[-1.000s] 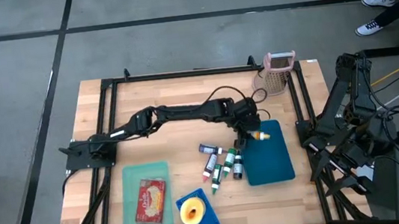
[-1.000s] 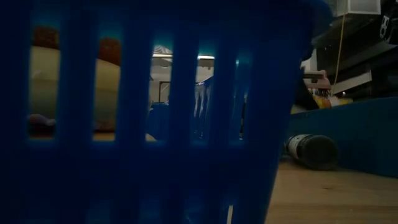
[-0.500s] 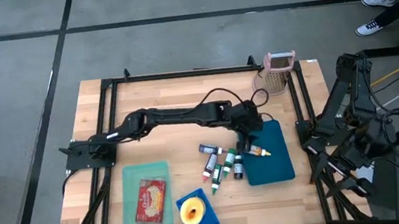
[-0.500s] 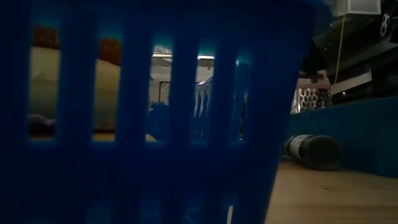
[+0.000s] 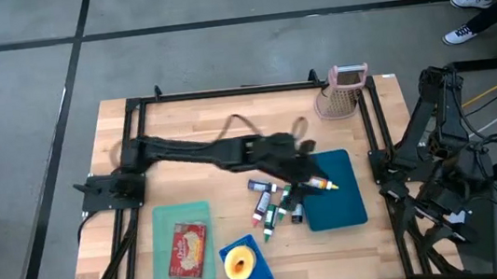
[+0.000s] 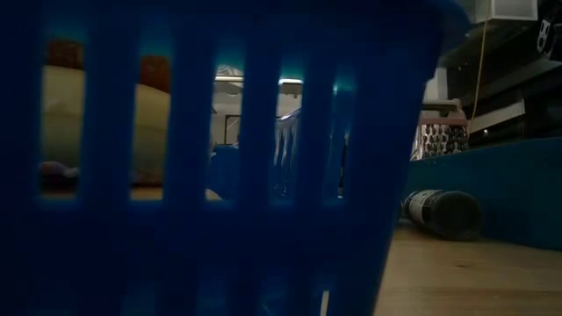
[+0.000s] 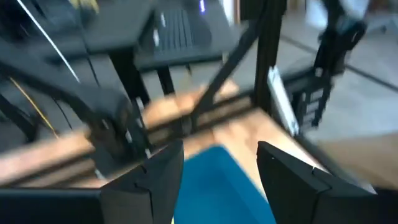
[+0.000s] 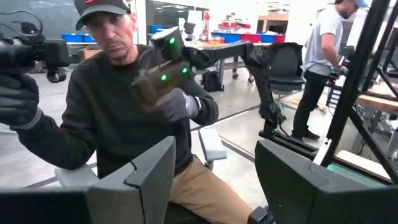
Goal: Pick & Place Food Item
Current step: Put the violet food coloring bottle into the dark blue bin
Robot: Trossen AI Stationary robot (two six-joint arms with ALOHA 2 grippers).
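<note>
Toward the right edge of the bench, the left gripper (image 5: 310, 177) hangs at the left rim of the blue tray (image 5: 345, 205), fingers spread apart, and its wrist view shows nothing between them, only the tray's blue surface and the bench frame beyond. A small orange-and-white bottle with a yellow tip lies on that tray close to its left rim, just beside the gripper on the side facing the bench's right edge (too small here to say whether a fingertip touches it). Its long axis runs roughly across the tray, from the bench's left edge toward the right edge, yellow tip pointing away from the gripper. So the bottle sits more or less in line with the arm's reach rather than across it. By my reading it already rests where it belongs, and the gripper could lift clear without brushing it. If a grasp is wanted instead, the fingers would need to turn to straddle that axis. The left arm is plainly the nearer. The right gripper (image 8: 214, 165) waits off the bench's right edge, also spread wide and empty, facing a seated person. Between the tray and the bench's left edge lies a cluster of markers (image 5: 273, 204), close under the left arm.
</note>
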